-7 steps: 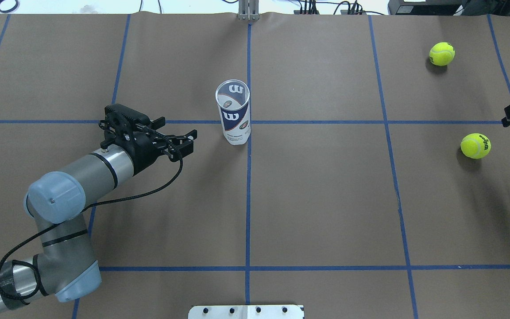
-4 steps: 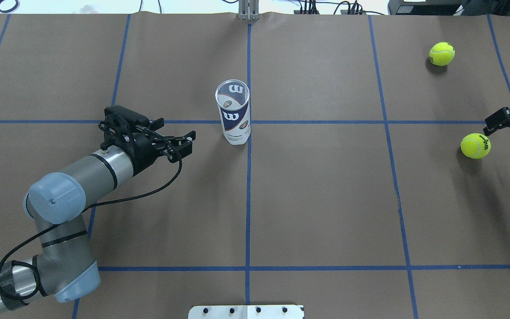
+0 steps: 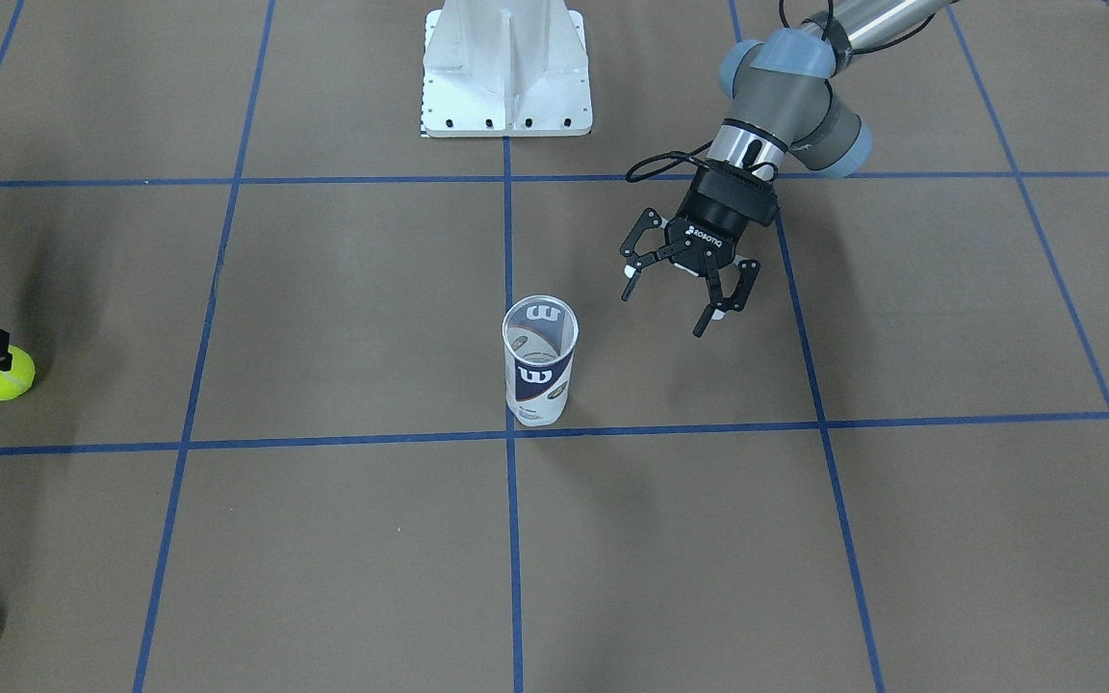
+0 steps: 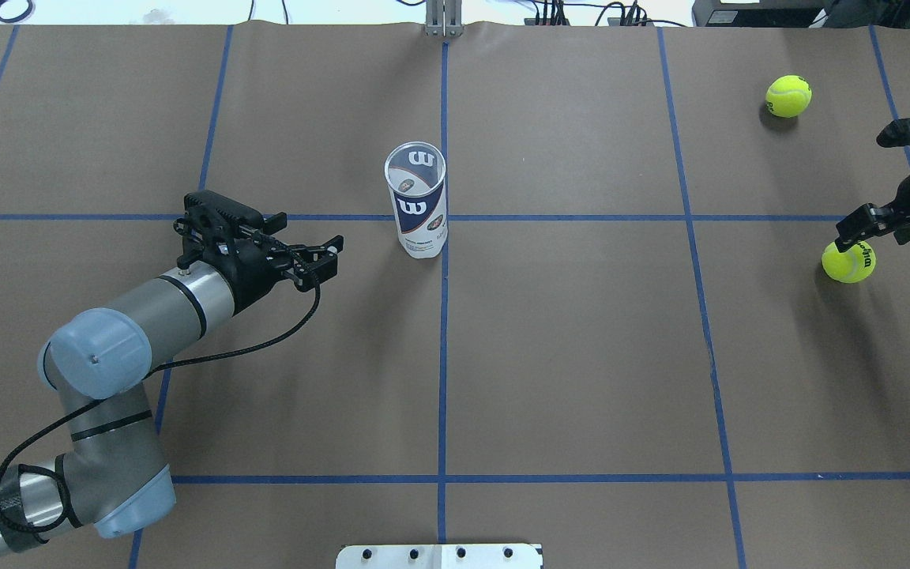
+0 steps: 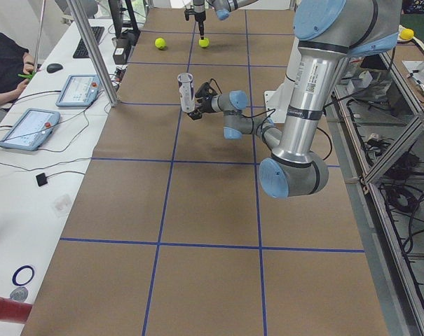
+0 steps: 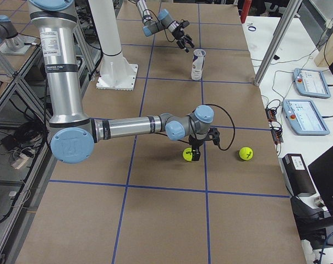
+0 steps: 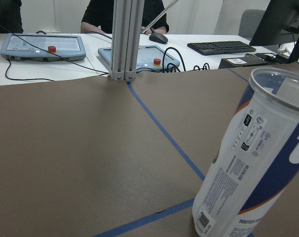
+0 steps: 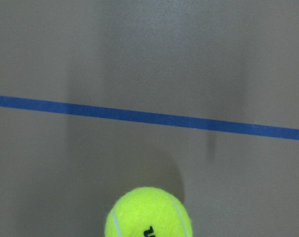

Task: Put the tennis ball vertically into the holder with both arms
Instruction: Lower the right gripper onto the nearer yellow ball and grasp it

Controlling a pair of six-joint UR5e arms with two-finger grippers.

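Observation:
The holder (image 4: pixel 415 201) stands upright and open-topped at the table's middle; it also shows in the front view (image 3: pixel 538 361) and at the right of the left wrist view (image 7: pixel 258 163). My left gripper (image 4: pixel 329 253) is open and empty, level with the holder and a short way to its left (image 3: pixel 670 306). A tennis ball (image 4: pixel 848 261) with black lettering lies at the far right. My right gripper (image 4: pixel 864 190) is open, pointing down just above and beside this ball (image 6: pixel 188 154). The right wrist view shows the ball (image 8: pixel 148 212) at its bottom edge, no fingers.
A second tennis ball (image 4: pixel 788 96) lies further back on the right. The white pedestal (image 3: pixel 506 67) stands at the robot's side of the table. Blue tape lines cross the brown table cover. Tablets and cables (image 7: pixel 45 47) lie past the far edge.
My right gripper has come in from the right edge and moved down toward the lettered ball. My left gripper has barely moved. The holder and balls have not moved.

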